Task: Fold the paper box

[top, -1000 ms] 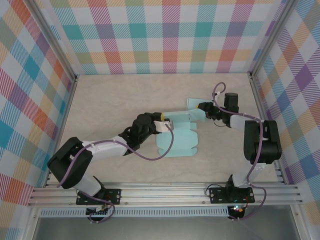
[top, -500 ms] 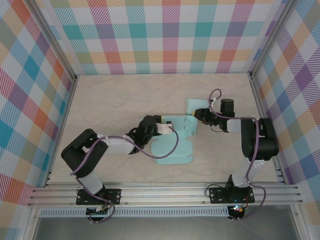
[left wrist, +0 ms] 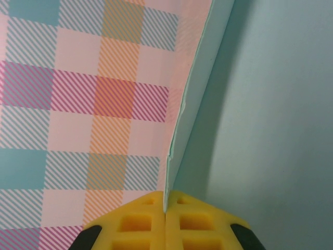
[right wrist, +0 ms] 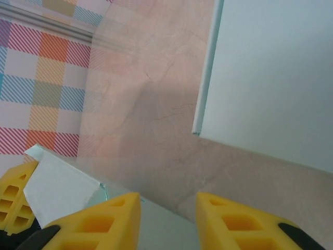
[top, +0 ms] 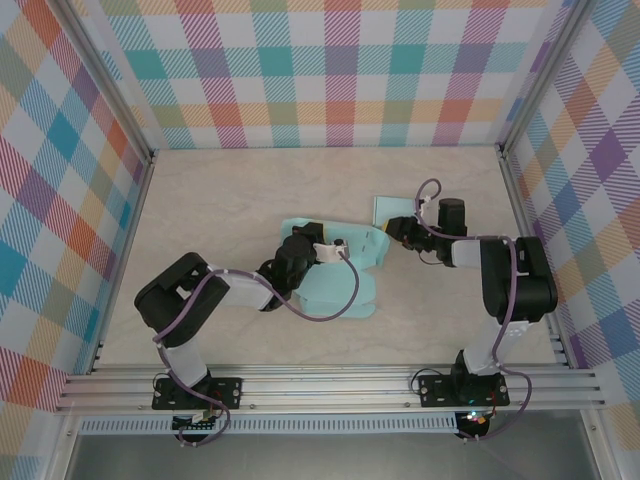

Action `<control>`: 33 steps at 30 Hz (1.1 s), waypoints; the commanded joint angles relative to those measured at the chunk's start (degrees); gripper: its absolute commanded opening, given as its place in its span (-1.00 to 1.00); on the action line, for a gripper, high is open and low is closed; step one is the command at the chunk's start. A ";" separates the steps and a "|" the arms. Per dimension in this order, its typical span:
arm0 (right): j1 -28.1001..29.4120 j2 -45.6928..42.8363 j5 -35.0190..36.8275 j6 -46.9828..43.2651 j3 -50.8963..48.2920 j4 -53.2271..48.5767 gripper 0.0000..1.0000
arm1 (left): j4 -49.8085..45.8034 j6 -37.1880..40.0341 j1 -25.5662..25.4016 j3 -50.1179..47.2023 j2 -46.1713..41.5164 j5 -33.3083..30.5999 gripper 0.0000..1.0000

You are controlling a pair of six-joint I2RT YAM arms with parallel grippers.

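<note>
So: early in the fold, first wall going up. Paper box (top: pixel 340 290) lies mostly flat on the tabletop (top: pixel 220 200), with one panel (left wrist: pixel 250 104) raised off the sheet. Left hand (top: pixel 328 250) is over the box's far-left part, clamped shut on that panel's thin edge; the wrist view shows the edge pinched between the yellow fingers (left wrist: pixel 140 224). Right hand (top: pixel 398 230) is at the box's right end, just beside the rear flap (top: pixel 385 207), which lies flat. Its fingers stand apart with nothing clamped that I can see. Some paper sits low by them, contact unclear. Next move, my read: left holds the pinch and swings the panel about its crease, while right closes on or presses the right-end flap so the base doesn't slide. Thin card could buckle off-crease.
</note>
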 commanded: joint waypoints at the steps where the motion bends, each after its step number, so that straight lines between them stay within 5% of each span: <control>1: 0.60 -2.90 3.34 -1.31 -0.01 -3.93 -0.30 | 9.96 0.85 -0.90 -0.52 1.83 -1.96 -1.00; 11: -1.49 -6.24 14.16 -2.46 0.99 -11.10 -0.20 | 10.36 1.77 -1.57 -1.14 1.72 -2.24 -1.00; 33: -3.12 -1.22 3.04 -6.28 2.99 -7.41 -0.19 | 12.73 6.24 -2.83 -0.39 6.76 -3.70 -1.00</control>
